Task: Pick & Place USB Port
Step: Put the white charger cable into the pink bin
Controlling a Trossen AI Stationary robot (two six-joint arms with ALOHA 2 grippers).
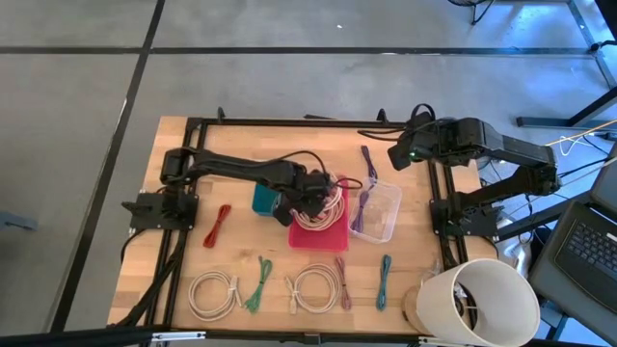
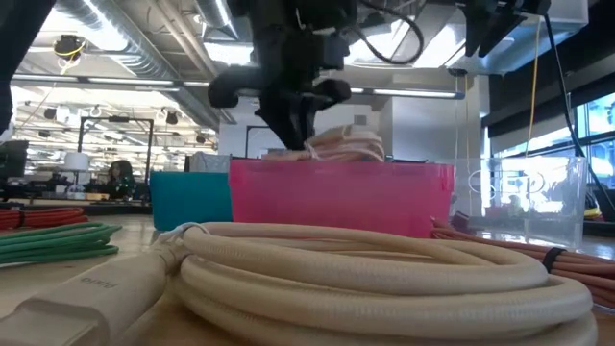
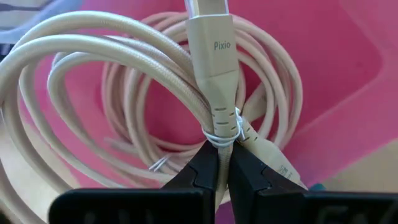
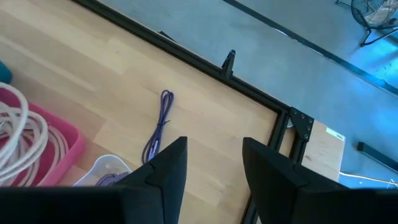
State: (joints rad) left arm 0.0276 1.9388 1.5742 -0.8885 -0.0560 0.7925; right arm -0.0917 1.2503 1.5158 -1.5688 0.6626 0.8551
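left gripper: pinched on beige cable coil, over pink bin for drop
right gripper: half-open, empty, parked at table's far right corner

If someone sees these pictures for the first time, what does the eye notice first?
The left gripper, shut on a coiled beige cable, holds it over the pink bin at the table's middle. To that bin's right stands a clear container with purple cables. The right gripper waits open above the table's far right corner.
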